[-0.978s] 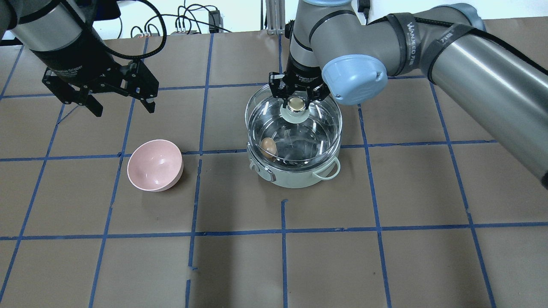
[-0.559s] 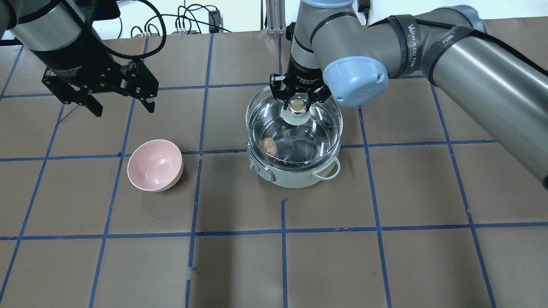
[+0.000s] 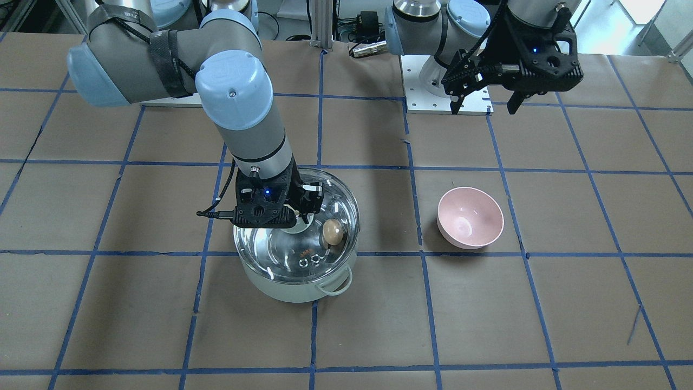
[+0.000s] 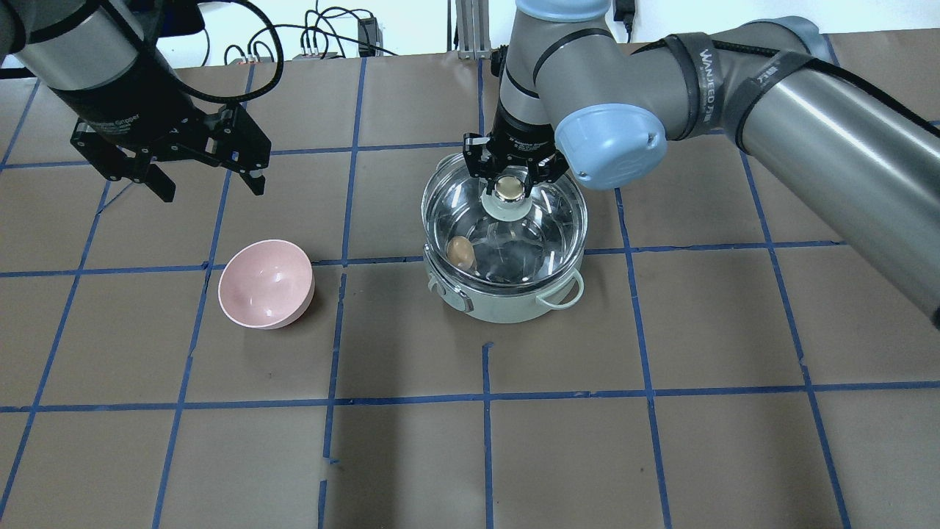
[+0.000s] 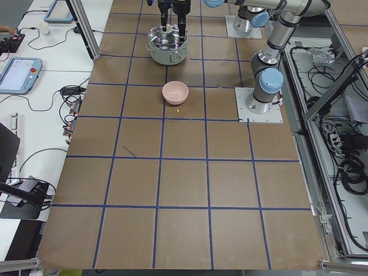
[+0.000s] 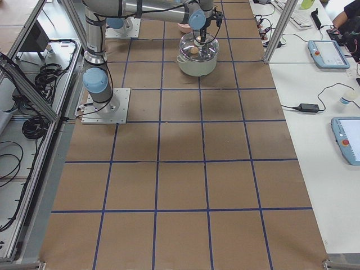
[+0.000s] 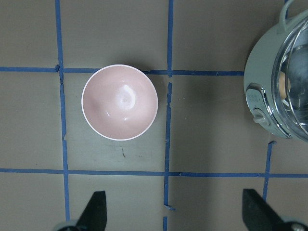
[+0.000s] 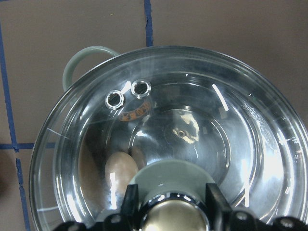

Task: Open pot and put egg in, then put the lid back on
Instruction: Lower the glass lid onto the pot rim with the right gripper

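Right gripper [image 8: 171, 204] clamped on lid [image 4: 518, 239] by its knob [image 4: 507, 190], one finger each side, wrist pointing straight down; left gripper [image 4: 211, 185] spread wide, hanging high over bench [image 4: 661, 455] toward its left end; pot [image 4: 507, 307] upright, set back from operators' edge; lid on top of pot, looks seated rim on rim, can't confirm full contact; pink bowl [image 4: 266, 283] upright between pot and left end, apart from pot; egg [image 4: 460, 251] inside pot under the glass, lying at wall on bowl side.
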You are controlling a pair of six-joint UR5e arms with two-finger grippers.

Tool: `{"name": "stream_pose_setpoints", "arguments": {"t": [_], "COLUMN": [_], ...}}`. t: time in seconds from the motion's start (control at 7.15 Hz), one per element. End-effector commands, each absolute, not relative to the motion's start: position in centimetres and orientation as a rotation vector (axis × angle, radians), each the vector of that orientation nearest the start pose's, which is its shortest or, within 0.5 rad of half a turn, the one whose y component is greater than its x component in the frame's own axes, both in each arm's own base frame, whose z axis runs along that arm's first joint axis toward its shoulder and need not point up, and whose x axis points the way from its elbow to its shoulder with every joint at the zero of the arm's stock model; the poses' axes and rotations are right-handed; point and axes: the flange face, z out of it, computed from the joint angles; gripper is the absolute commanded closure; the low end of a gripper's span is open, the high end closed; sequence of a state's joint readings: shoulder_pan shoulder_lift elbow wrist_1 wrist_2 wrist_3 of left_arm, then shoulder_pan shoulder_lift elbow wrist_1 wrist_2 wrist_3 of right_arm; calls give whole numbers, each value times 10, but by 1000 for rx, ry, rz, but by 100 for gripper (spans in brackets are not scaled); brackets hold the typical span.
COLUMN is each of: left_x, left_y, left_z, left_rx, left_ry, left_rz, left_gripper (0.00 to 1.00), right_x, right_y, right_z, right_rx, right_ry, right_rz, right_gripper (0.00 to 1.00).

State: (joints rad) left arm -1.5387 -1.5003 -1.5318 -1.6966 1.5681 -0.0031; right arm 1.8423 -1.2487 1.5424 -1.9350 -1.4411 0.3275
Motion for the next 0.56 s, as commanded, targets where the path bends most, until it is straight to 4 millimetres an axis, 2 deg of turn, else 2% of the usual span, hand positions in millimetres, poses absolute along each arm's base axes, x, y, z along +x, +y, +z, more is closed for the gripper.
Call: {"name": "stream_pose_setpoints", "arguments": {"t": [0.0,0.42], "left_x": [-120,-120], "left_y": [-462,-462], "left_z": [529,529], "left_rx": [-56,-56], "left_ry": [3157,3157], "left_rz": [24,24], "left_gripper": [0,0], "right_x": [305,303], "right_y": [-554,-557], "right_z": [359,363], "right_rx": [74,79], "right_ry": [3004,3022], "right_rz": [-48,-106], "right_gripper": [87,54]}}
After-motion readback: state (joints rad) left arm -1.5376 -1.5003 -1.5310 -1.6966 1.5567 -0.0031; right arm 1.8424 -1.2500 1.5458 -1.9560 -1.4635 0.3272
